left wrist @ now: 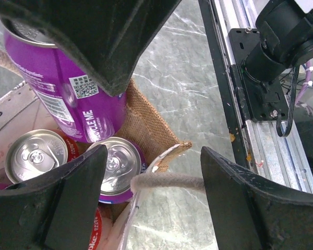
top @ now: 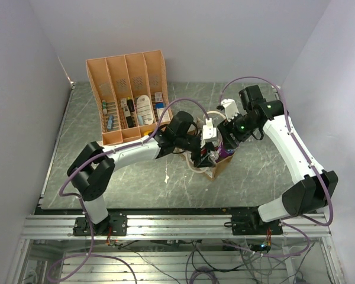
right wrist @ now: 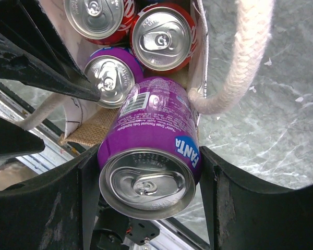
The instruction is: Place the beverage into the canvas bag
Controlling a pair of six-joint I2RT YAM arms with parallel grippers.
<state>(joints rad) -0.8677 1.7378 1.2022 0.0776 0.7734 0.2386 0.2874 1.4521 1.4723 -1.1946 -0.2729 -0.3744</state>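
The canvas bag (top: 215, 167) stands at mid-table, tan burlap with cream rope handles. It holds several cans: two red ones (right wrist: 161, 36) and a purple one (right wrist: 112, 80). My right gripper (right wrist: 148, 177) is shut on a purple Fanta can (right wrist: 151, 156), the beverage, tilted with its lower end at the bag's mouth. The can also shows in the left wrist view (left wrist: 68, 94). My left gripper (left wrist: 154, 172) is open at the bag's near corner. One cream handle (left wrist: 167, 180) runs across between its fingers and touches the right one. In the top view the left gripper (top: 201, 152) and the right gripper (top: 226, 145) meet over the bag.
An orange slotted organiser tray (top: 130, 77) with small items stands at the back left. The aluminium rail (left wrist: 261, 140) at the table's near edge and an arm base (left wrist: 276, 57) lie well away from the bag. The other handle (right wrist: 240, 57) loops at the bag's right.
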